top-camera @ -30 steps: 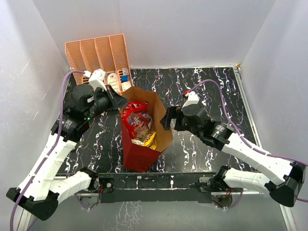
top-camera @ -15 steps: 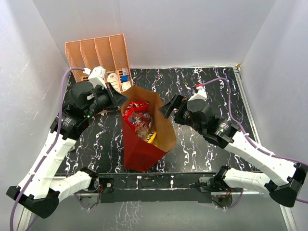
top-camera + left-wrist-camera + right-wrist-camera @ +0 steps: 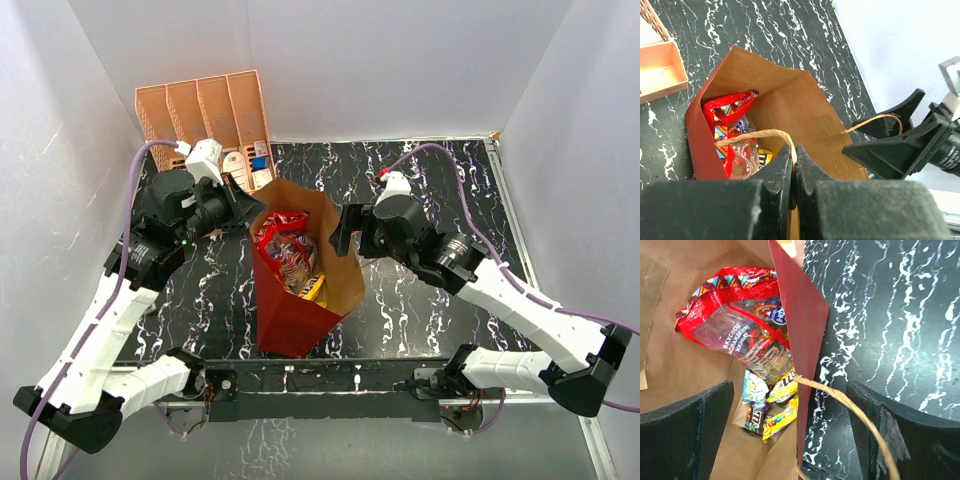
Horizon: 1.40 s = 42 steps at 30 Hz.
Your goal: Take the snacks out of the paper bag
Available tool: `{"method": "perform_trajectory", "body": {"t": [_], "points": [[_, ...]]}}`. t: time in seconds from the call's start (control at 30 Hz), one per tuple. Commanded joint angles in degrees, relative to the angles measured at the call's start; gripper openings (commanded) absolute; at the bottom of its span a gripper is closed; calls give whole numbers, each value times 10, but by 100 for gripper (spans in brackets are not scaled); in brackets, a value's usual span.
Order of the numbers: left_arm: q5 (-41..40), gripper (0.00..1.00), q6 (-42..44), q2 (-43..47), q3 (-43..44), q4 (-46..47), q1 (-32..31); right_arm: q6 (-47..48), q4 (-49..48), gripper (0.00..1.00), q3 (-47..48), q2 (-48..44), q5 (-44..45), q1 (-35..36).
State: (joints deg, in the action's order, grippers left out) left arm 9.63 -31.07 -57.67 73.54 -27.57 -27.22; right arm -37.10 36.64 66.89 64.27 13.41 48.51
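Observation:
The paper bag [image 3: 292, 315] stands open mid-table, dark red outside, brown inside [image 3: 790, 102]. Inside lie a large red-and-clear sweets bag [image 3: 283, 248] and small shiny packets [image 3: 771, 407], yellow, purple and pale blue. My left gripper [image 3: 252, 212] is shut on the bag's near tan handle [image 3: 747, 135] at the left rim; the shut jaws show in the left wrist view [image 3: 794, 152]. My right gripper [image 3: 343, 232] is open at the bag's right rim. In the right wrist view it [image 3: 790, 386] straddles the red wall [image 3: 807, 325], one finger inside, one outside, with the other handle [image 3: 850, 405] between.
A peach slotted file rack [image 3: 205, 115] with small white and blue boxes stands at the back left, close behind my left gripper. White walls enclose the black marbled table [image 3: 430, 190] on three sides.
My right gripper drew back to the right half a second ago and has now returned to the bag's right rim, still open. My left gripper holds still on the handle.

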Motion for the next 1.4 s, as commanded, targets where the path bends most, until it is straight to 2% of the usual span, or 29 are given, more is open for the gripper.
{"method": "perform_trajectory", "body": {"t": [0.0,0.1,0.27,0.43,0.53,0.73,0.93,1.0,1.13,1.27,1.37], "points": [[0,0,3,11,28,24,-1,57,51,98,60,-3,49,-1],[-2,0,1,9,29,21,-1,65,61,98,66,-12,55,-1],[-4,0,0,8,29,16,-1,110,98,98,95,-1,155,-1],[-40,0,6,2,47,-6,-1,195,63,98,157,21,201,-1],[-83,0,29,-9,76,-31,-1,216,16,98,165,22,173,-1],[-160,0,115,-39,143,-74,-1,216,-62,98,151,36,30,-1],[-210,0,206,-31,160,-62,-1,185,-92,98,133,35,-25,-1],[-181,0,228,-22,152,-50,-1,181,-107,98,118,27,-46,-1],[-36,0,232,-7,121,-20,-1,194,-138,98,91,16,-131,-1],[74,0,195,13,80,27,-1,219,-187,98,54,5,-239,0],[120,0,151,18,47,76,-1,214,-213,98,33,15,-258,3]]}}
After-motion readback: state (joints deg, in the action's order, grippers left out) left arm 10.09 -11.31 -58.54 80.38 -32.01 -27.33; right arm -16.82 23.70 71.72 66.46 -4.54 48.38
